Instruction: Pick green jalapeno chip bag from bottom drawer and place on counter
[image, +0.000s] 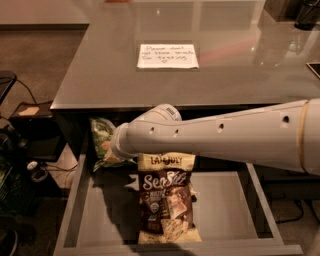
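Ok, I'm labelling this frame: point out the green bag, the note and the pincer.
green bag (101, 137): camera view, upper face.
note (168, 55): camera view, its middle.
pincer (114, 149): camera view, its base, against the green bag.

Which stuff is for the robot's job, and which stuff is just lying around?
For the job: green bag, drawer, counter, gripper by the green bag at the drawer's back left.

Just lying about: Late July bag in the drawer, note on the counter.
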